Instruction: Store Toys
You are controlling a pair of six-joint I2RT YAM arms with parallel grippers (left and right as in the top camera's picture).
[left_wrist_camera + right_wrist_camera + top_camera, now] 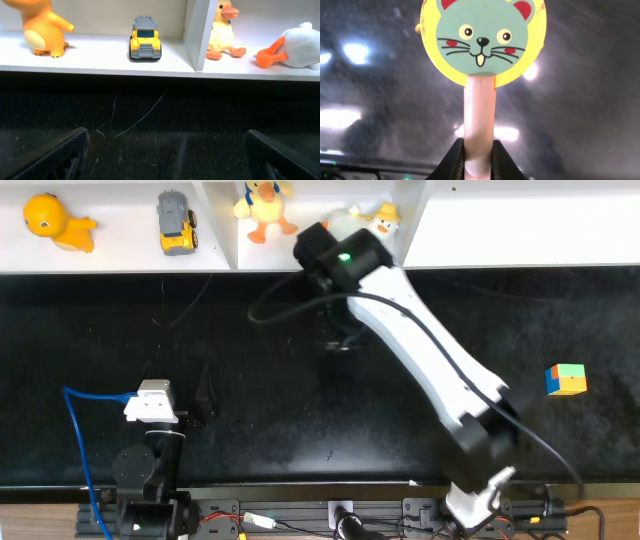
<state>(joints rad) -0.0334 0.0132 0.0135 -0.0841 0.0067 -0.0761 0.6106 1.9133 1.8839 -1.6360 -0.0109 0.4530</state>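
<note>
Mouse-face paddle toy [482, 35] hangs over the black table [100, 310], its wooden handle [479, 115] pinched tight in the R gripper [478, 152], near the white shelf [500, 255]. L gripper [167, 152] is raised, fingers wide apart, facing the shelf.

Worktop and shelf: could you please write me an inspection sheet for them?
Surface: black worktop, fine scratches.
Job's things: orange toy, truck, yellow duck, white duck on shelf; cube on worktop, right side; cat paddle in right gripper.
Clutter: nothing seen.
Grippers: left gripper open above worktop; right shut on paddle's stick.
Cables: blue cable beside left arm; black cable looping off right arm.
Surroundings: shelf is white, with dividers.
</note>
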